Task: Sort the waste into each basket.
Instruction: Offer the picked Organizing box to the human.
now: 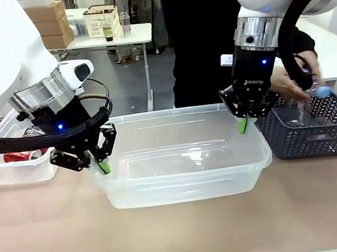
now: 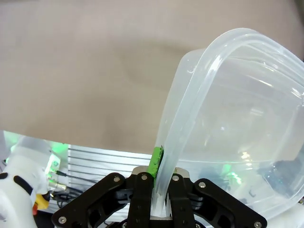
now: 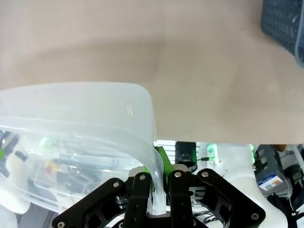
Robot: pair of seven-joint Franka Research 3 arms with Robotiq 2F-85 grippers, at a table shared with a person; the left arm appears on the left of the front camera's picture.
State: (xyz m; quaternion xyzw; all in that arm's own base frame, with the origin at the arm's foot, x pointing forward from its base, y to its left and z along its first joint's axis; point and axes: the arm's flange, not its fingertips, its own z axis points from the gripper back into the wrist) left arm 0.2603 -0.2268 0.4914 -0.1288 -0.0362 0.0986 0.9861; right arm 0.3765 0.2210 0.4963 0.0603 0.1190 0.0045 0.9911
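The large clear tub (image 1: 183, 189) is held up over the middle of the bench (image 1: 183, 239), nothing showing inside it. The left fingers (image 1: 103, 166) pinch its left rim and the right fingers (image 1: 242, 125) pinch its rim at the far right corner. At the far left, a smaller clear tub (image 1: 13, 174) holds a red can (image 1: 20, 156). To the right, a person's hand (image 1: 287, 82) reaches over a dark mesh basket (image 1: 319, 140) containing a clear bottle (image 1: 308, 107) with a blue cap.
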